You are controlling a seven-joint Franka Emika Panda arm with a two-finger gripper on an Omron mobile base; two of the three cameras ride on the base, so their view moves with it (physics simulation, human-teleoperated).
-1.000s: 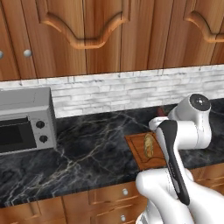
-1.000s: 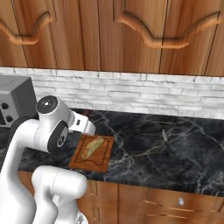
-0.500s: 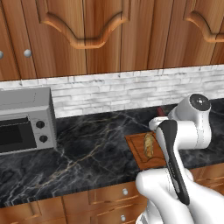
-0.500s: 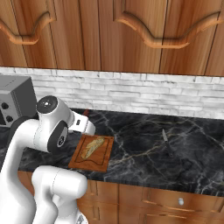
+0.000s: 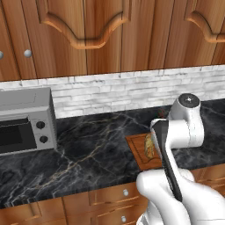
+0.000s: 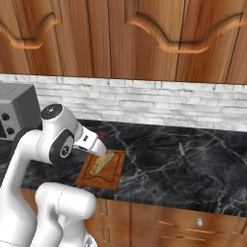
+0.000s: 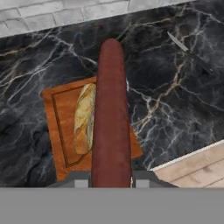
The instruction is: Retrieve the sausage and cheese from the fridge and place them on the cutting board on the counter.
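Observation:
The sausage [image 7: 111, 113], a dark red-brown stick, stands lengthwise in my gripper [image 7: 111, 178], which is shut on its lower end. It hangs over the reddish-brown cutting board [image 7: 57, 131] on the black marble counter [image 7: 175, 105]. In the right base view the gripper [image 6: 99, 147] hovers just above the board [image 6: 103, 179], with the sausage's tip [image 6: 102, 136] poking out behind it. From the left base view my arm covers much of the board [image 5: 137, 151]. The cheese and the fridge are out of view.
A tan oblong loaf [image 7: 84, 122] lies on the board, left of the sausage, also seen as loaf [image 6: 102, 162]. A knife [image 6: 183, 153] rests on the counter to the right. A grey toaster oven [image 5: 24, 121] stands at the left. Wooden cabinets hang above.

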